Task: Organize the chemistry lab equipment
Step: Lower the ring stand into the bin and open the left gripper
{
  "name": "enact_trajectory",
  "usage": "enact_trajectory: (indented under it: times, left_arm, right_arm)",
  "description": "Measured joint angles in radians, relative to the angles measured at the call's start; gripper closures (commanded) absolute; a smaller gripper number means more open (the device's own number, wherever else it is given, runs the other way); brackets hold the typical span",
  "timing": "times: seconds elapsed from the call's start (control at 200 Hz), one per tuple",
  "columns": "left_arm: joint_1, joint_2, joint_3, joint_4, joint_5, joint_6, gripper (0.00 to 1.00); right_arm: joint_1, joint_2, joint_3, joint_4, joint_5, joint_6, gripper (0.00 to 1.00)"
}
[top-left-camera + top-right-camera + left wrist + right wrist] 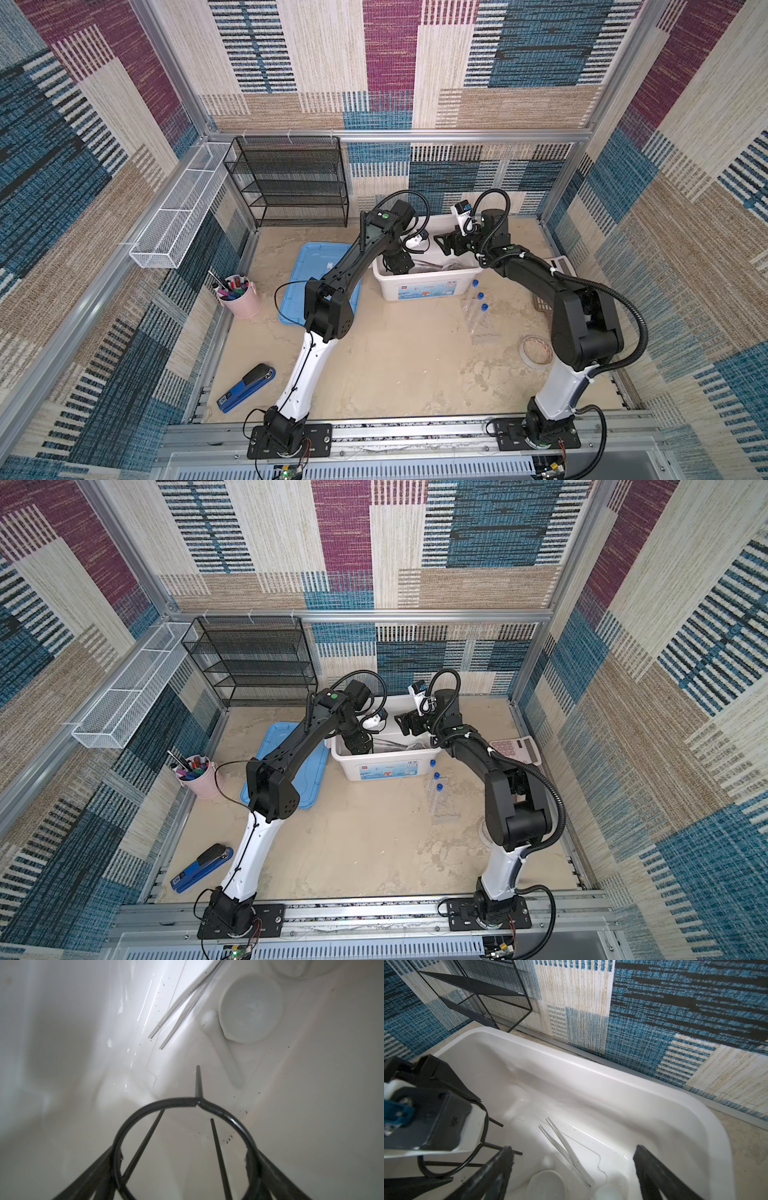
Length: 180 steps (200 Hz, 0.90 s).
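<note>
item under grip: tripod [172,1102], inside the bin [424,291] at its left end, ring nearest the pincer and legs pointing deeper into the bin

left pincer [184,1155]: spread wide, one finger bearing on each side of the ring's outer edge; judged to be grasping the tripod across the ring
right pincer [573,1148]: over the bin's right end, released, nothing between its fingers

handling: thin black wire, judged light and stiff with no give. the round bar offers little bite, so it could swivel or slide in the grip. a hold across the ring looks sound; a hold on one leg would lever

also in the bin: tweezers [174,1012], dish [251,1009] and pestle [226,1051], toward the middle and right end of the floor, the pestle lying against the dish. dish and pestle are judged brittle, so the legs should land clear of them. the floor under the tripod shows bare and is the better landing

edges and room: the bin walls stand close round the left pincer, and both pincers share the one opening, so room is tight. the tubes [481,296] stand in the rack [484,328] on the bench just beside the bin's front right corner, not yet stowed; judged fragile and slippery
</note>
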Motion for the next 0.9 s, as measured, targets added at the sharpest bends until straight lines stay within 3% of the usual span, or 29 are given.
enact_trajectory:
  times: [0.215,0.901]
  left_arm:
    - [-0.008,0.000,0.005,-0.001,-0.034,-0.004,0.01]
    - [-0.031,-0.045,0.061,0.002,-0.096,-0.040,0.01]
  right_arm:
    - [-0.002,-0.001,0.000,0.000,-0.013,0.006,0.07]
    - [-0.008,-0.026,-0.013,-0.001,-0.023,0.027,0.07]
